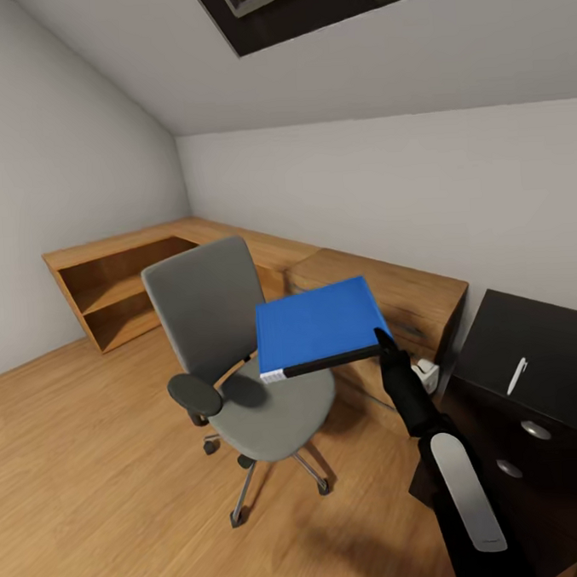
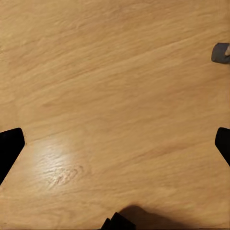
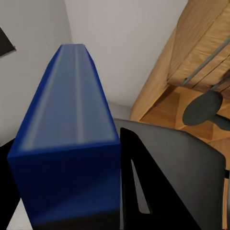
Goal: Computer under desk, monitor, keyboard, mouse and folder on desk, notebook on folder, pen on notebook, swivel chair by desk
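Observation:
A blue folder point(image 1: 319, 325) with a black spine hangs level in the air above the seat of the grey swivel chair point(image 1: 233, 360). My right gripper point(image 1: 384, 341) is shut on the folder's right corner. In the right wrist view the folder point(image 3: 72, 139) sits clamped beside one black finger point(image 3: 158, 182), and the chair's armrest point(image 3: 203, 108) lies beyond. A white pen point(image 1: 517, 375) rests on the black desk point(image 1: 547, 332) at the right. My left gripper point(image 2: 115, 143) is open over bare wooden floor, its fingertips wide apart.
A low wooden shelf unit point(image 1: 122, 286) and a wooden drawer cabinet point(image 1: 400, 299) run along the back wall behind the chair. A small white part of my right gripper shows in front of the gap between the cabinet and the black desk. A grey bit point(image 2: 220, 52) shows on the floor.

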